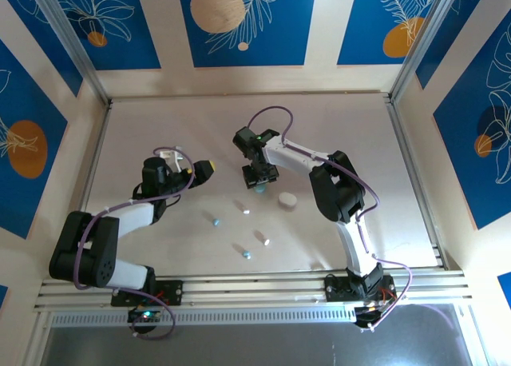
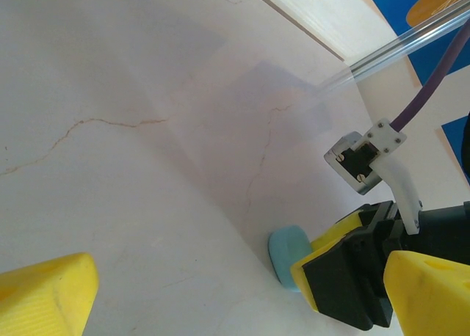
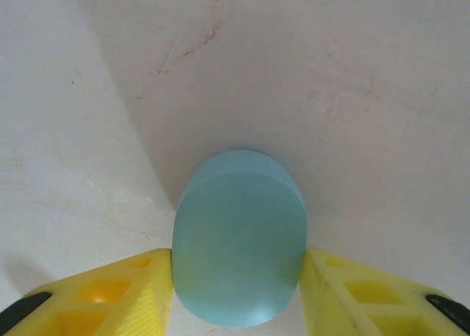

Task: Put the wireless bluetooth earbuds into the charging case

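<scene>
The right gripper pinches the smooth light-blue oval charging case, its long axis pointing straight ahead between the fingers; the left gripper is wide open, empty.

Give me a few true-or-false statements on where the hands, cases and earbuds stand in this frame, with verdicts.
1. The right hand is closed on the light blue oval charging case. True.
2. The left hand holds a white earbud. False: it is open and holds nothing.
3. Two tiny light blue earbuds and two tiny white earbuds lie loose on the pale table. True.
4. The white oval case lies beside the left hand. False: it lies just right of the blue case, near the right arm.
</scene>
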You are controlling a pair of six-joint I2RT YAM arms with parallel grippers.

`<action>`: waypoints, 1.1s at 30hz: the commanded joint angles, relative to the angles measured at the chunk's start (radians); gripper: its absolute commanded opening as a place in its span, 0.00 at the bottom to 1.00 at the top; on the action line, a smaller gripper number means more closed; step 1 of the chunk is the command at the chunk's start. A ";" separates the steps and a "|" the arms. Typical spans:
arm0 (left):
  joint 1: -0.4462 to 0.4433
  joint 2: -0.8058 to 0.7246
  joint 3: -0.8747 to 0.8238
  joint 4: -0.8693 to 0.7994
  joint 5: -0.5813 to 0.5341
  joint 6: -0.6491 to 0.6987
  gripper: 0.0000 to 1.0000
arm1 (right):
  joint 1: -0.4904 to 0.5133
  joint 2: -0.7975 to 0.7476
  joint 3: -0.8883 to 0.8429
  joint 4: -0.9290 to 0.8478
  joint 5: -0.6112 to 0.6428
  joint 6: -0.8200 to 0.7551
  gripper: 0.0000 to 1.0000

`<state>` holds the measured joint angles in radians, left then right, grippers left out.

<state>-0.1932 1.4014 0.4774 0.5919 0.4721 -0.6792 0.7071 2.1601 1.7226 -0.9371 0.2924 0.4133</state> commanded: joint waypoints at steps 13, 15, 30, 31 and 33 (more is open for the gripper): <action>-0.013 0.009 -0.007 0.046 0.036 0.002 1.00 | -0.005 0.029 0.028 -0.019 -0.040 0.015 0.48; -0.015 0.010 -0.008 0.047 0.036 0.003 1.00 | -0.005 0.029 0.028 -0.020 -0.040 0.015 0.47; -0.072 0.057 0.034 0.034 0.050 0.022 1.00 | -0.043 -0.071 -0.044 0.047 -0.120 0.057 0.39; -0.079 0.067 0.040 0.038 0.059 0.017 1.00 | -0.053 -0.095 -0.066 0.069 -0.149 0.064 0.39; -0.091 0.087 0.053 0.053 0.082 0.007 1.00 | -0.075 -0.142 -0.113 0.115 -0.211 0.079 0.39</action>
<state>-0.2657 1.4651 0.4946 0.6132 0.5049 -0.6750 0.6605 2.1067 1.6505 -0.8719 0.1909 0.4553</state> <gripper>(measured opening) 0.996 0.395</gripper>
